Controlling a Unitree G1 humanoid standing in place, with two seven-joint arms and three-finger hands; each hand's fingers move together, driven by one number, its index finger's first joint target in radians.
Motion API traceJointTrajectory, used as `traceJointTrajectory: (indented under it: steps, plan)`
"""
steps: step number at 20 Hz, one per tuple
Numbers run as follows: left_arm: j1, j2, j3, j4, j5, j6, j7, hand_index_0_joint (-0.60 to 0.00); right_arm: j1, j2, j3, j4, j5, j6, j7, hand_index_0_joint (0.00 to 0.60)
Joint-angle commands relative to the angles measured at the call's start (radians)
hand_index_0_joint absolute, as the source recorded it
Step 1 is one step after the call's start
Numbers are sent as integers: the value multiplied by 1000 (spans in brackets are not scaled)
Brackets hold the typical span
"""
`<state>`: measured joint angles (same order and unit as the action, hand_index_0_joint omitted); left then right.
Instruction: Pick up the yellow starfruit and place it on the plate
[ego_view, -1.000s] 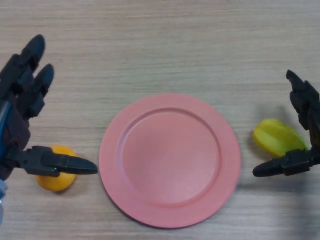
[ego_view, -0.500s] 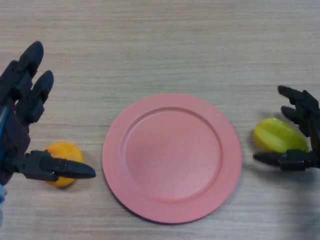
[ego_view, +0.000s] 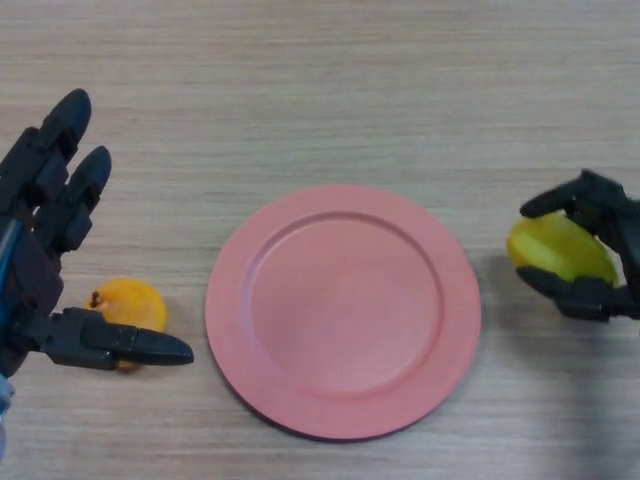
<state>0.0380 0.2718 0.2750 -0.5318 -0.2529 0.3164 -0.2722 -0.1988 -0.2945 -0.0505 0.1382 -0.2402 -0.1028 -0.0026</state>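
Step in hand: the grasp. The right hand (ego_view: 600, 250) is clamped on the yellow starfruit (ego_view: 558, 246) near the right edge of the bench (ego_view: 320, 90), fingers curled over the fruit's far side and thumb hooked under its near side. Whether the fruit is clear of the bench surface or resting on it cannot be told from this view.

Item, task's thing: yellow starfruit. Greenish-yellow, glossy, oblong with a faint lengthwise ridge; its left end shows free of the hand, the right part is covered by fingers. Waxy skin and ridged form suggest it may slip or roll in a loose pinch.

Item, target: plate (ego_view: 260, 255). Pink, round, raised rim, nothing on it, at the middle of the bench toward the near edge. It lies just left of the starfruit, with a narrow strip of bare bench between the rim and the fruit.

Item, bystander: orange fruit (ego_view: 128, 300), small and round, near the left edge of the bench, left of the plate.

Item, left hand (ego_view: 45, 260): idle at the left edge, fingers straight and spread, thumb extended over the near side of the orange fruit, holding nothing.

Next move, as judged: lift the starfruit enough to clear the rim, carry it leftward over the plate's centre, lower it, then release.
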Motion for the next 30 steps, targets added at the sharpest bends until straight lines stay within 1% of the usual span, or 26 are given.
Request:
traceJointTrajectory:
  steps: [1,2,3,4,5,6,7,8,11,13,14,15,16,17,18,19,20,21,23,24,25,26,27,28,29,30]
  plan:
    - [-34,37,62,-52,-25,-79,3,0,-24,-2,-10,-160,-19,-31,7,600]
    - [-37,35,57,-85,-55,-25,21,0,-1,37,28,-273,-12,50,33,600]
    - [-39,33,56,-99,-73,-3,28,0,5,52,42,-310,0,85,46,600]
    - [-51,37,53,-120,-96,25,51,0,16,77,94,-377,-35,154,60,600]
    - [-55,38,50,-122,-96,26,58,0,14,87,111,-390,-43,174,64,600]
    - [-55,34,42,-120,-99,17,68,0,12,98,161,-422,-19,237,44,600]
    - [-54,33,42,-120,-104,18,69,0,10,100,179,-425,-16,252,31,600]
    - [-58,35,36,-119,-113,32,75,0,-3,103,230,-405,21,296,-25,600]
    - [-60,37,29,-127,-124,65,71,0,-20,104,304,-347,64,325,-91,600]
    - [-61,36,24,-137,-131,80,72,0,-29,104,364,-312,129,388,-148,600]
    - [-68,38,21,-147,-131,85,77,0,-56,104,394,-273,111,404,-210,600]
    - [-72,39,21,-150,-131,87,79,0,-66,104,403,-262,108,403,-225,600]
    - [-71,37,18,-153,-128,84,80,0,-70,104,409,-258,108,410,-228,450]
    - [-69,35,15,-156,-125,80,82,0,-72,104,415,-256,109,418,-231,350]
    - [-63,29,5,-162,-112,64,85,0,-76,104,430,-262,115,442,-220,199]
    - [-57,25,-3,-166,-99,51,87,0,-78,104,441,-270,123,460,-208,100]
    - [-45,16,-18,-181,-69,41,89,0,-65,104,449,-306,141,493,-164,0]
    - [-45,16,-19,-187,-66,50,91,0,-60,104,445,-316,138,496,-149,0]
    - [-49,18,-13,-210,-68,92,95,0,-44,104,414,-359,44,481,-70,0]
    - [-49,18,-10,-213,-59,93,90,0,-20,104,370,-404,2,452,-12,0]
    - [-48,17,-10,-212,-55,91,88,0,-11,104,352,-420,-12,440,9,0]
    - [-45,14,-12,-205,-45,80,84,0,24,104,289,-493,-12,438,67,0]
    - [-46,14,-12,-202,-43,78,83,0,35,104,266,-517,-6,435,83,0]
    - [-44,15,-13,-198,-25,74,79,0,77,104,200,-606,12,438,144,0]
    - [-48,16,-11,-196,-23,78,79,0,90,104,176,-639,23,439,166,0]
    - [-58,21,-6,-185,-7,60,80,0,127,86,122,-702,60,422,212,0]
